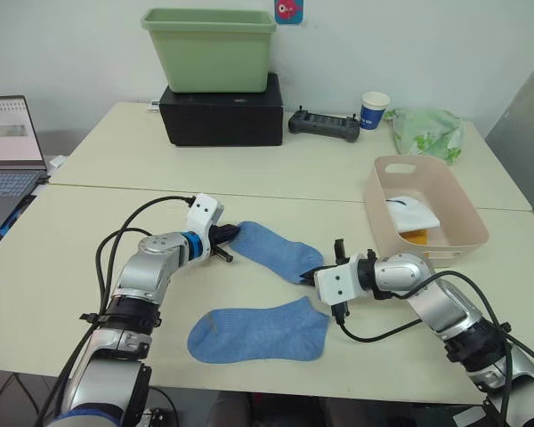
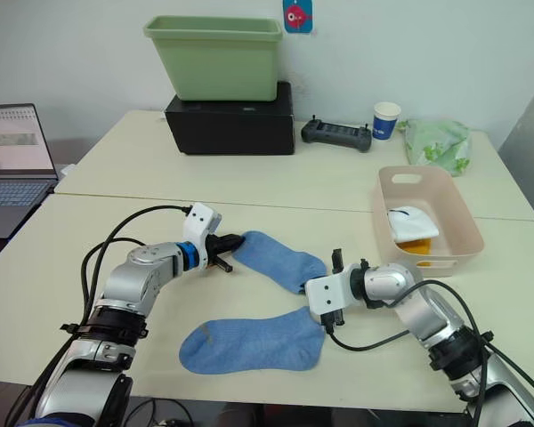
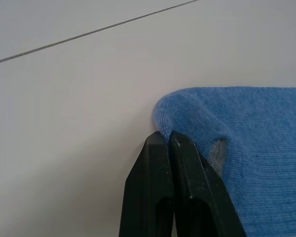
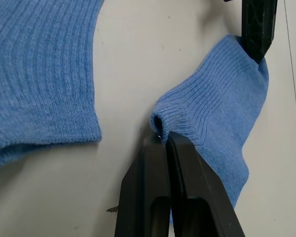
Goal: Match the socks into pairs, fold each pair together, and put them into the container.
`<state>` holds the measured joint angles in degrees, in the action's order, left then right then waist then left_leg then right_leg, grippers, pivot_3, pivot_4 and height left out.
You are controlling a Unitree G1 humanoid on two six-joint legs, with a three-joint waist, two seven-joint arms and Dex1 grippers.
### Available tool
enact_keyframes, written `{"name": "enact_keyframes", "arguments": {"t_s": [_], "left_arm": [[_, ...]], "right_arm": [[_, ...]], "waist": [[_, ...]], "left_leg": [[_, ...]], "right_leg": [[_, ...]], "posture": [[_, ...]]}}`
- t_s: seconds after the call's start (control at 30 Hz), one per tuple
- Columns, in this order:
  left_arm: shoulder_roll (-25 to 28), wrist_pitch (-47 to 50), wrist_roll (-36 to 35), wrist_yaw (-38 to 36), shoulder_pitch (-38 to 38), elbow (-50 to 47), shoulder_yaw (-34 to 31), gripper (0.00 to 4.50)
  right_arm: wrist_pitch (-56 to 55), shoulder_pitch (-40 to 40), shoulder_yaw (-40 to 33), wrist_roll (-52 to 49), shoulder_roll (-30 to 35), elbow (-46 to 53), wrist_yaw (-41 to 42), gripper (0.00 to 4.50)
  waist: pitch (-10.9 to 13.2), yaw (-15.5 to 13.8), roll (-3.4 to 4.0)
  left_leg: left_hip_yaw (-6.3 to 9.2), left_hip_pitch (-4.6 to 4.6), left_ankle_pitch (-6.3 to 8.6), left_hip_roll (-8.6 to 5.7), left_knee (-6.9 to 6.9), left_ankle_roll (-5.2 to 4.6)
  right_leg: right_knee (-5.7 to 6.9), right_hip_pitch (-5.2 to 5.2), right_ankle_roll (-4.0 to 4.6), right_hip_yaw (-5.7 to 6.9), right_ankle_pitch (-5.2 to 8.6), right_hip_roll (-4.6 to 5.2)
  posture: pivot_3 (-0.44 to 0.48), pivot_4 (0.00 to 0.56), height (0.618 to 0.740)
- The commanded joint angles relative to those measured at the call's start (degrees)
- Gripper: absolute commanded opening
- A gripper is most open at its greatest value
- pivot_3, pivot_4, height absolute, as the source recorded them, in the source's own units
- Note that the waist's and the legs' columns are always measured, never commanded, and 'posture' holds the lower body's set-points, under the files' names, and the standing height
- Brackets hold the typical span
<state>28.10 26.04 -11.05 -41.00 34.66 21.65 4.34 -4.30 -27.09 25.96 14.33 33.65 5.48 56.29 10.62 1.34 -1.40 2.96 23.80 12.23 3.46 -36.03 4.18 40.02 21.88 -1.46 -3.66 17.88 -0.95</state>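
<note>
Two blue socks: one, the upper sock (image 1: 276, 250), is stretched on the desk (image 1: 89, 231) between both tools; the other, the lower sock (image 1: 260, 334), lies flat and untouched just in front of it, nearer the desk's front edge.
Upper sock, left end: pinched by the left tool (image 1: 226, 237), whose fingers (image 3: 158, 197) are pressed together on the fabric edge.
Upper sock, right end: the cuff is pinched by the right tool (image 1: 319, 272), its fingers (image 4: 160, 192) closed tight on the ribbed rim.
Container: a pale pink tub (image 1: 470, 218) is set on the desk to the right, well apart from the blue socks; a white sock (image 1: 414, 213) and something yellow (image 1: 415, 236), taken to be the yellow socks, are already lying inside.
Step in hand: the last pair is judged to be under way, with one blue sock gripped at both ends, ready to be carried.
Next move: the gripped sock would need to be lifted and laid squarely over the lower sock, toe on toe and cuff on cuff, before any folding.
Care needed: both grips are on thin edges only, so slipping could occur if the fabric is pulled taut.
Surroundings: a green tub (image 1: 210, 46) on a black box (image 1: 221, 116), a laptop (image 1: 7, 151), a paper cup (image 1: 374, 110) and a green bag (image 1: 429, 132) are standing further back.
</note>
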Motion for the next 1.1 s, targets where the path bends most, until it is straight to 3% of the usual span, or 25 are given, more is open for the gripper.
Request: {"name": "enact_keyframes", "arguments": {"t_s": [0.03,0.33,0.43,0.53,0.63,0.77,0.97,1.03,1.1], "left_arm": [[-0.49,-4.86,2.69,-3.50,5.99,4.44,2.38,0.02],[-9.73,-23.99,9.31,-8.43,23.87,34.84,5.49,0.02],[-12.43,-30.29,11.18,-7.21,27.97,42.97,4.99,0.02],[-13.81,-29.36,10.24,-9.40,30.38,47.43,2.88,0.02],[-12.94,-32.79,11.95,-8.94,30.87,48.40,2.99,0.68],[-10.85,-34.92,11.58,-9.12,30.86,48.06,1.35,2.00],[-4.45,-36.03,8.99,-15.80,28.31,41.93,-2.16,3.97],[-2.61,-33.94,6.34,-20.33,25.75,36.40,-3.59,4.45],[-0.33,-28.10,2.65,-25.52,21.07,26.81,-4.62,4.45]], "right_arm": [[6.77,-0.67,-1.76,-3.81,-1.53,6.92,1.92,0.00],[17.57,-5.27,5.09,4.80,-7.87,7.12,-0.47,0.00],[23.53,-7.71,7.60,8.77,-14.02,3.35,-4.20,0.00],[30.16,-7.73,7.77,8.42,-19.64,1.88,-5.93,0.00],[33.35,-7.57,6.73,7.64,-21.86,3.38,-6.21,0.76],[37.32,-6.66,5.36,4.90,-21.28,7.66,-3.99,2.19],[46.30,-5.84,0.40,-3.19,-17.75,17.95,0.26,4.35],[45.61,-6.01,-0.94,-4.44,-15.21,19.11,0.51,4.50],[45.83,-6.00,-2.69,-5.80,-12.98,19.98,0.50,4.50]], "waist": [[0.00,-0.04,-0.01],[0.00,0.37,-0.01],[0.01,0.71,-0.01],[0.01,0.70,-0.01],[0.01,0.65,-0.01],[0.01,0.49,-0.01],[0.01,0.57,0.00],[0.01,0.57,0.00],[0.01,0.61,0.01]], "left_leg": [[0.04,0.02,0.00,0.00,0.00,0.00],[0.04,0.07,0.00,-0.03,0.00,0.00],[0.04,0.12,-0.01,0.01,0.03,0.00],[0.07,0.13,-0.07,0.07,0.08,0.10],[0.07,0.19,-0.11,0.07,0.09,0.17],[0.04,0.25,-0.10,0.02,0.06,0.16],[0.07,0.23,-0.10,0.04,0.07,0.16],[0.07,0.23,-0.10,0.04,0.07,0.16],[0.06,0.23,-0.10,0.05,0.06,0.16]], "right_leg": [[0.00,0.00,0.00,0.05,0.00,0.00],[-0.04,0.05,-0.01,0.07,0.00,-0.02],[0.03,0.21,0.01,0.03,-0.01,-0.08],[0.12,0.28,0.07,0.05,-0.04,-0.15],[0.11,0.31,0.02,0.04,-0.01,-0.16],[0.08,0.32,0.02,0.05,0.00,-0.07],[0.14,0.33,0.01,0.08,0.00,-0.09],[0.14,0.31,0.01,0.09,0.00,-0.08],[0.13,0.31,0.02,0.07,0.00,-0.06]], "posture": [[0.000,0.150,0.730],[0.000,0.150,0.730],[0.000,0.150,0.730],[0.000,0.150,0.730],[0.000,0.150,0.730],[0.000,0.150,0.730],[0.000,0.150,0.730],[0.000,0.150,0.730],[0.000,0.150,0.730]]}}
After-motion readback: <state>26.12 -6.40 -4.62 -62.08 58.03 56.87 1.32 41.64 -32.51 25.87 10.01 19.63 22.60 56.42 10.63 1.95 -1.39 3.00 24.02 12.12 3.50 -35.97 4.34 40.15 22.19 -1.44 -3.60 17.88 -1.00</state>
